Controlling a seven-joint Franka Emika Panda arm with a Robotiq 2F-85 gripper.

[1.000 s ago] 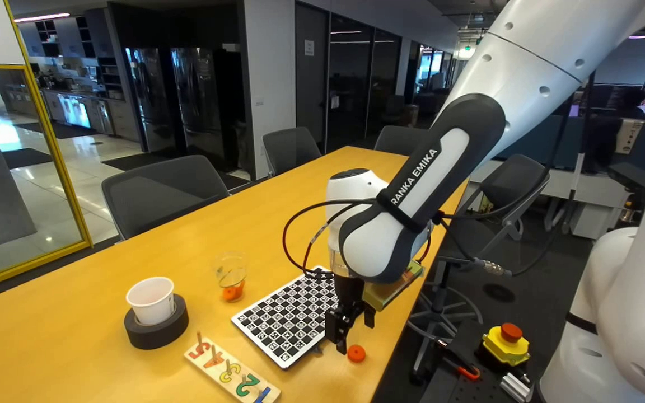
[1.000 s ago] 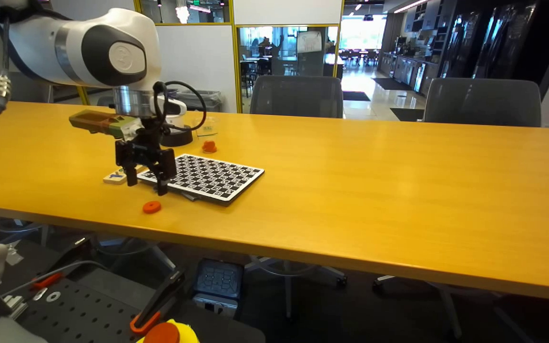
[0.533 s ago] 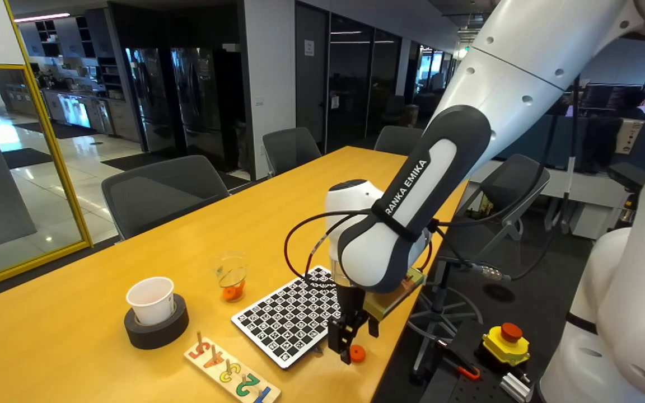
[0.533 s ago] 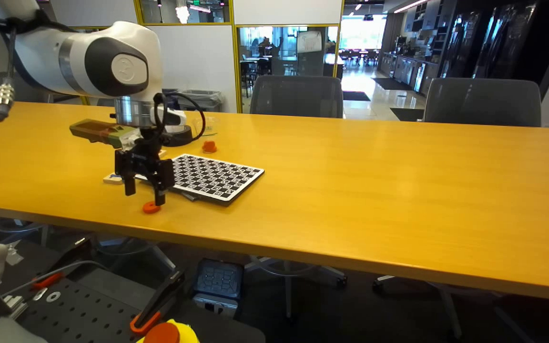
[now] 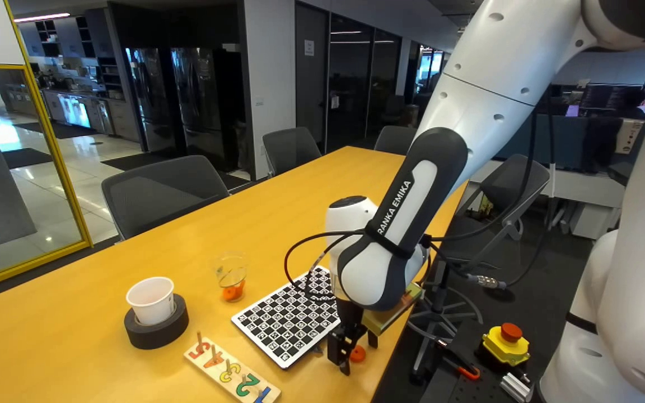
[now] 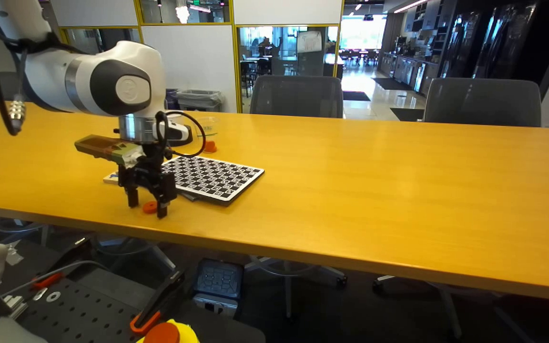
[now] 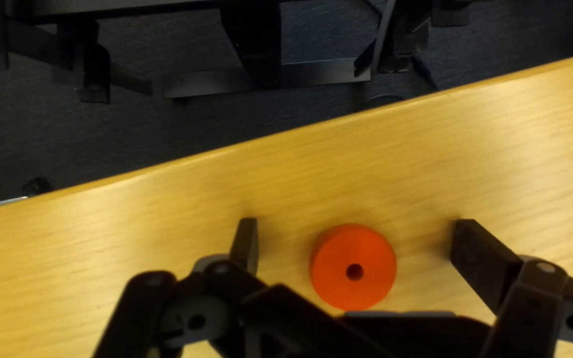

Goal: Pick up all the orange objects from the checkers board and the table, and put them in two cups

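Nearest, a yellow emergency-stop box is sitting near the robot's base, its red button facing up. Just in from the near edge of the wooden surface, a round orange game piece is lying between the fingers of the claw, which are standing wide apart and clear of it; whether their tips are meeting the surface, I cannot tell. Next, the checkers board is lying face up, with a wooden number strip resting just beside it. Farther off, a clear glass tumbler is holding more orange pieces at its bottom, and a white cup is standing in a dark grey round base. Past the surface, mesh-backed office chairs are lining the far side.
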